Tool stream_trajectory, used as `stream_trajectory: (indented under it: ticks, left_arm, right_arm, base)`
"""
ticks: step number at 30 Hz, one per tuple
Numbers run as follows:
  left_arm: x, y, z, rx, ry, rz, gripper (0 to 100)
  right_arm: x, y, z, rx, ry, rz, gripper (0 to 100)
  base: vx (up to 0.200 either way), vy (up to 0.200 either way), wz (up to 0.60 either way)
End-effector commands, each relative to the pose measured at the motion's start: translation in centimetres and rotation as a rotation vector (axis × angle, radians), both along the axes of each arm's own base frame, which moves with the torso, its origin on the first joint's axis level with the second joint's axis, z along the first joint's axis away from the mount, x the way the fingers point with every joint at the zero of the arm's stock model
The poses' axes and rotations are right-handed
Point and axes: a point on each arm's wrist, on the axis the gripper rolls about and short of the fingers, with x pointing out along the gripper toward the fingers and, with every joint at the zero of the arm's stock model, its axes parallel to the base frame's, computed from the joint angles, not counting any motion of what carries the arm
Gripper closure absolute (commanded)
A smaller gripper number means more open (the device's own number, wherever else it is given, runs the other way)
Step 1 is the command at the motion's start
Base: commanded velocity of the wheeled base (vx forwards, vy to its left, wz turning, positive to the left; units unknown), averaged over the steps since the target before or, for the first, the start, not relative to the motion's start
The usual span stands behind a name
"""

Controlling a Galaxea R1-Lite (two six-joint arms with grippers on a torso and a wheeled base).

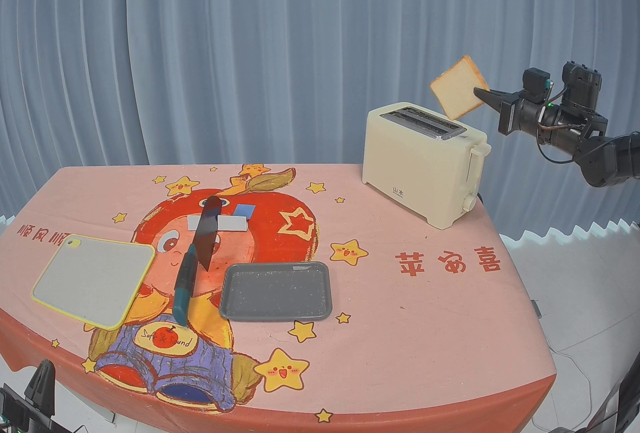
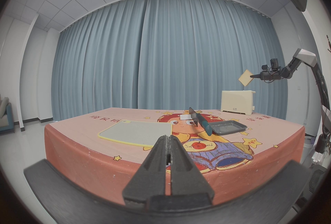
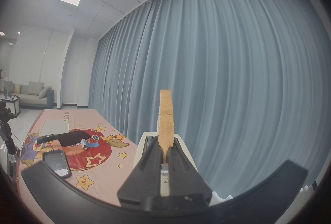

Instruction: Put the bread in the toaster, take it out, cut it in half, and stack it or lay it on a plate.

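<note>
We read the surface (image 1: 413, 321) from the head view, with 12 o'clock at the far edge. The right hand (image 1: 477, 92) pinches a corner of the bread (image 1: 459, 88), holding the whole slice tilted in the air just above the toaster (image 1: 420, 164), at about 1 o'clock from its slots. The toaster stands at about 2 o'clock on the surface. The left hand (image 2: 169, 145) sits low off the near edge at about 7 o'clock, its fingers pressed together on nothing.

We judge the task to be early. The slice looks pale and uncut, so it is probably about to go into a slot, though from this moment alone it could equally be coming out. Cutting and plating are left. The cutting board (image 1: 93, 280) lies at 9 o'clock, the knife (image 1: 197, 254) just beside it towards the centre, and the grey tray (image 1: 277, 292), which serves as the plate, at about 6 o'clock of centre. None of them touches the bread.

The insides of the slots are hidden, and we cannot tell whether the lever on the toaster's end is up or down. The knife's blade seems propped on small white and blue pieces that we cannot identify.
</note>
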Motion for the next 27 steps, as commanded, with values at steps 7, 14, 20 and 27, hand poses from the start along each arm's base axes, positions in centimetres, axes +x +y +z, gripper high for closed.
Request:
stream_trajectory:
  ticks: [7, 14, 20, 27]
  left_arm:
    - [0.1, 0.0, -0.5, 0.0, 0.019, 0.001, 100]
    - [0.1, 0.0, -0.5, 0.0, 0.019, 0.001, 100]
    - [0.1, 0.0, -0.5, 0.0, 0.019, 0.001, 100]
    - [0.1, 0.0, -0.5, 0.0, 0.019, 0.001, 100]
  right_arm:
    - [1.0, 0.8, -1.5, -0.004, 0.033, 0.016, 100]
    - [1.2, 1.0, -2.1, -0.006, 0.046, 0.02, 100]
    - [1.6, 1.5, -2.8, -0.009, 0.059, 0.026, 100]
    - [2.5, 1.9, -3.1, -0.009, 0.053, 0.029, 100]
  base:
    - [0.0, 0.0, 0.0]
    - [0.0, 0.0, 0.0]
    - [0.0, 0.0, 0.0]
    - [0.0, 0.0, 0.0]
